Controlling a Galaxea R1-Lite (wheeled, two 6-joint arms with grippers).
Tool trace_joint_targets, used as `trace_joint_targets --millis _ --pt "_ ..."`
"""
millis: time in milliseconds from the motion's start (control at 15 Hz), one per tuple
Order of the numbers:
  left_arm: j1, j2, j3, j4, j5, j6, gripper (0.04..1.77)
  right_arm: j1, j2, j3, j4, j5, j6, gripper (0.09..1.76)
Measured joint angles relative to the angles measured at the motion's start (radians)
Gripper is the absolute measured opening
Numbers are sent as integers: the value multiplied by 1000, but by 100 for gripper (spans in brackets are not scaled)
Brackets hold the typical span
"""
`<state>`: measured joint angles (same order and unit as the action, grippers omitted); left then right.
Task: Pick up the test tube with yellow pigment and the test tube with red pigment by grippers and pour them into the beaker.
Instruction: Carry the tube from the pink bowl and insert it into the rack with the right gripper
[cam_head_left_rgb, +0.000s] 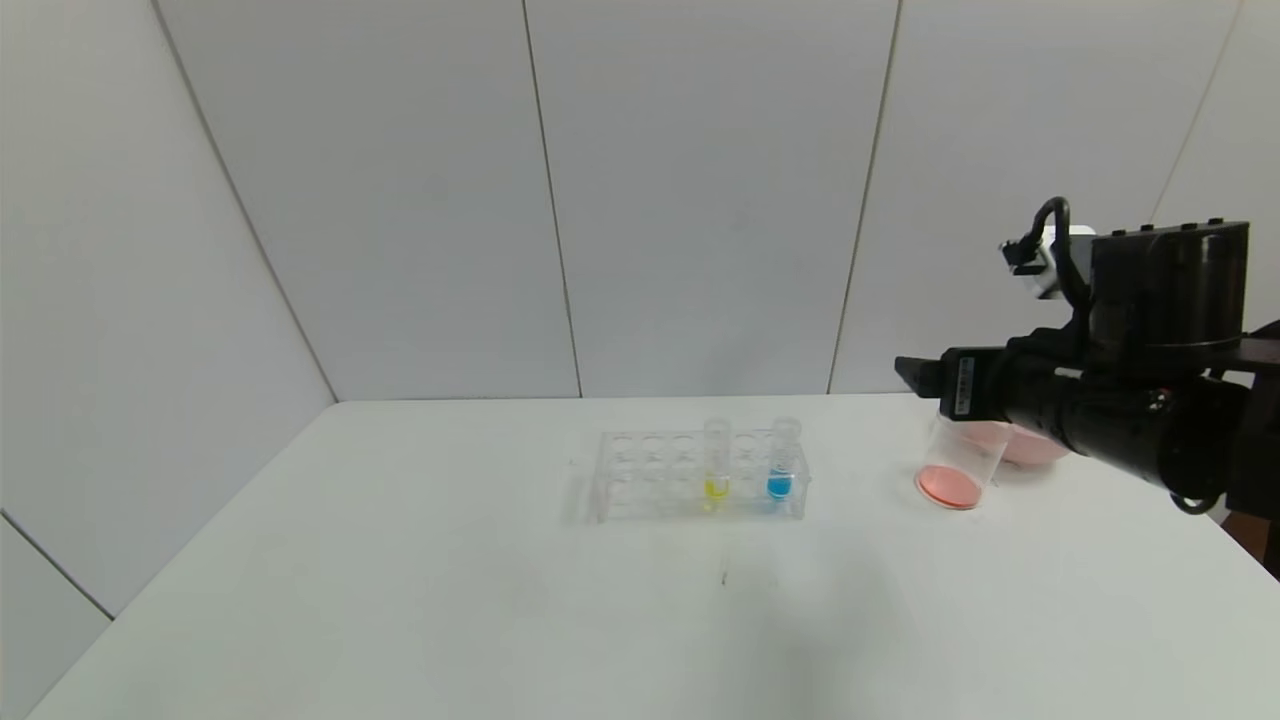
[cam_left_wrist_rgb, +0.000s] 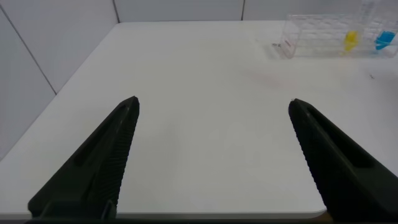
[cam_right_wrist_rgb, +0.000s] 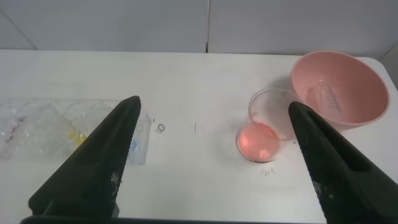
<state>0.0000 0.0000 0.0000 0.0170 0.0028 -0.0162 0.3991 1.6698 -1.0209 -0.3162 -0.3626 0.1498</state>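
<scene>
The test tube with yellow pigment (cam_head_left_rgb: 716, 462) stands upright in the clear rack (cam_head_left_rgb: 650, 475) at the table's middle, also in the left wrist view (cam_left_wrist_rgb: 351, 40). The beaker (cam_head_left_rgb: 956, 468) stands to the rack's right with red liquid in its bottom (cam_right_wrist_rgb: 257, 140). No tube with red liquid shows; a clear tube (cam_right_wrist_rgb: 328, 97) lies in the pink bowl. My right gripper (cam_head_left_rgb: 918, 374) is open and empty, held above the beaker, which lies between its jaws in the right wrist view (cam_right_wrist_rgb: 214, 103). My left gripper (cam_left_wrist_rgb: 214, 101) is open and empty over bare table, well away from the rack.
A blue-liquid tube (cam_head_left_rgb: 782, 462) stands in the rack right of the yellow one. The pink bowl (cam_head_left_rgb: 1030, 447) sits just behind and right of the beaker. Grey wall panels close off the table's back and left.
</scene>
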Motion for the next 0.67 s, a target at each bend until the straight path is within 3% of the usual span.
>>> trace_joint_targets --millis 400,667 --pt "0 0 0 0 0 0 172 283 12 75 7 -177 144 170" --pt "0 0 0 0 0 0 172 373 83 78 -9 -229 208 170"
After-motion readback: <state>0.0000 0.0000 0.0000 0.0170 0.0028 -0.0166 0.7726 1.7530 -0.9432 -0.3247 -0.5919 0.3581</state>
